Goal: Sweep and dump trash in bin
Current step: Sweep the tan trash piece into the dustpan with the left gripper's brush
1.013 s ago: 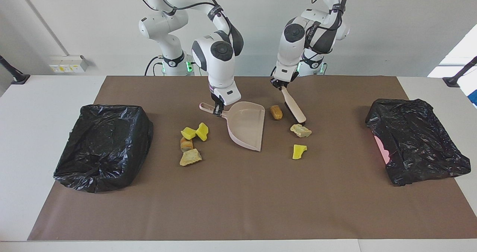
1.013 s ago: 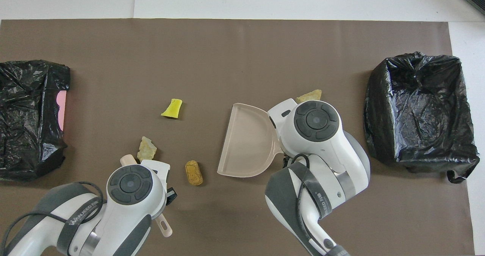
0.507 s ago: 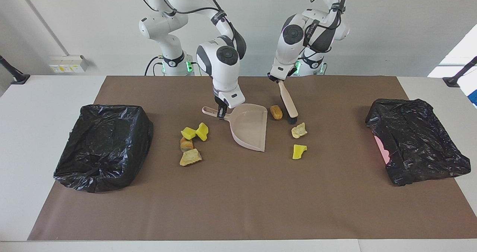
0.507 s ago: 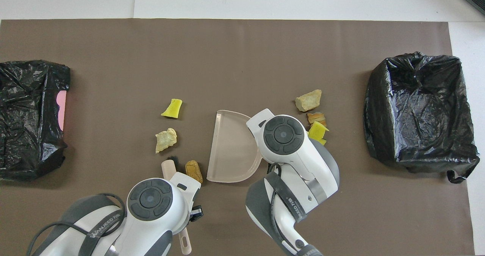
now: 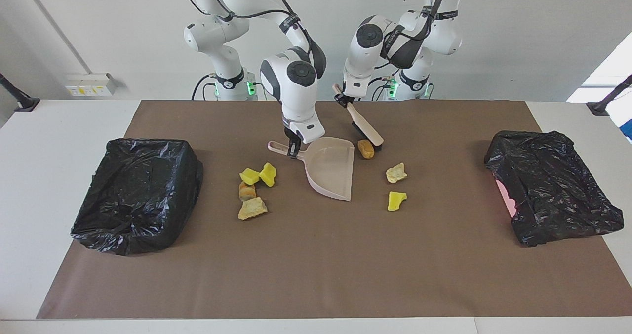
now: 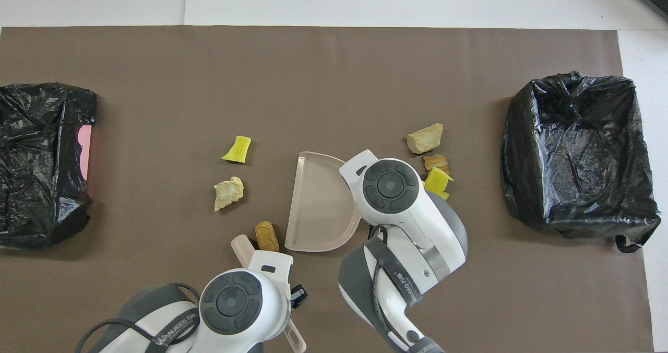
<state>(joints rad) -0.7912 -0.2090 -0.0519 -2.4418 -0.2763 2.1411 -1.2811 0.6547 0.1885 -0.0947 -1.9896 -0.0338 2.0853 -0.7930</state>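
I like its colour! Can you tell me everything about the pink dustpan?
The pale pink plastic dustpan has a wide flat scoop with low walls and a thin handle. It sits flat and empty on the brown table cover. The right gripper holds its handle, jaws shut. Its open edge faces a tan bread-like lump, not touching.

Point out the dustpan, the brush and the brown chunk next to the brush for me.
dustpan (image 5: 330, 168): facing view, middle of its bare floor.
brush (image 5: 364, 123): facing view, middle of the pale handle, below the left gripper.
brown chunk (image 6: 267, 236): overhead view, top of the lump beside the dustpan's rim.
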